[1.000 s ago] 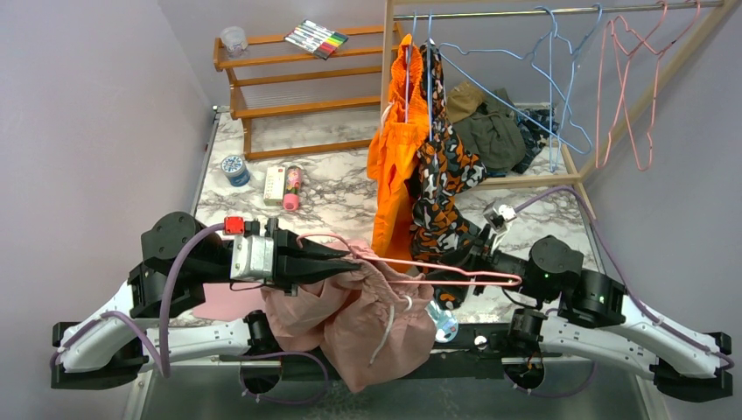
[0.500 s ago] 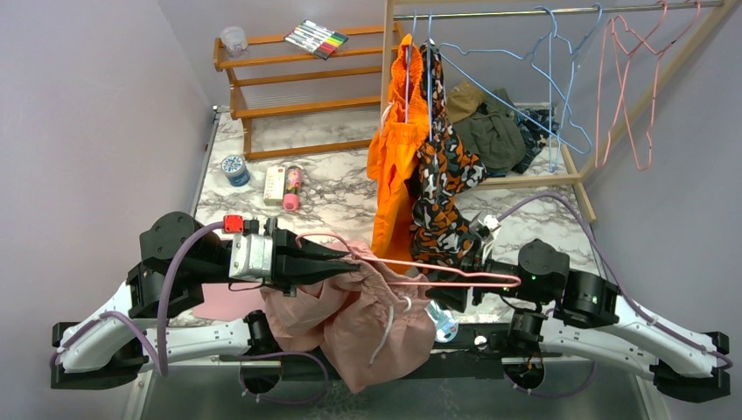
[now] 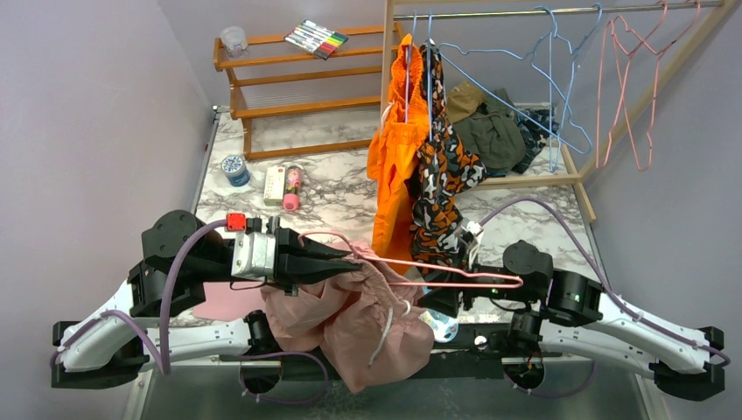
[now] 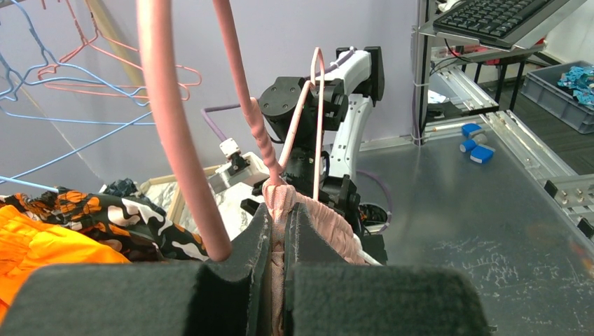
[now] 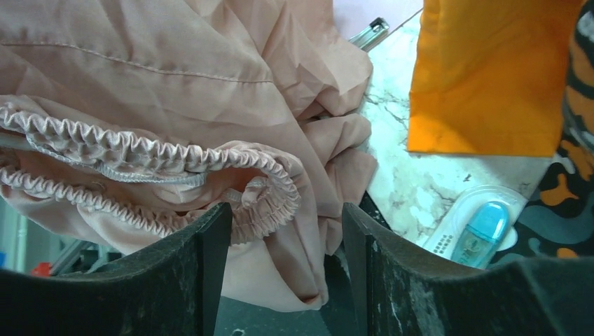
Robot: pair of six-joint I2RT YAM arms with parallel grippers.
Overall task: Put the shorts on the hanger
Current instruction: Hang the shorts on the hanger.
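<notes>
The dusty-pink shorts (image 3: 350, 319) hang bunched at the table's near edge, draped from the thin pink hanger (image 3: 455, 267), which lies level between the arms. My left gripper (image 3: 352, 258) is shut on the gathered waistband. In the left wrist view (image 4: 281, 210) pink fabric (image 4: 319, 220) fills the closed jaws and the hanger's twisted neck (image 4: 260, 136) runs down to it. My right gripper (image 3: 437, 297) is open at the shorts' right side. In the right wrist view (image 5: 284, 231) the waistband end (image 5: 263, 196) and loose fabric lie between the spread fingers, unpinched.
An orange garment (image 3: 391, 166) and a camouflage garment (image 3: 442, 179) hang from the rail just behind the hanger. Light-blue hangers (image 3: 547, 87) and other pink hangers (image 3: 630, 87) hang to the right. A blue packaged item (image 5: 476, 224) lies under the right gripper. A wooden shelf (image 3: 289, 83) stands at back left.
My right arm has moved left toward the shorts, bringing its open jaws around the waistband end. The left gripper, hanger and shorts have barely moved.
</notes>
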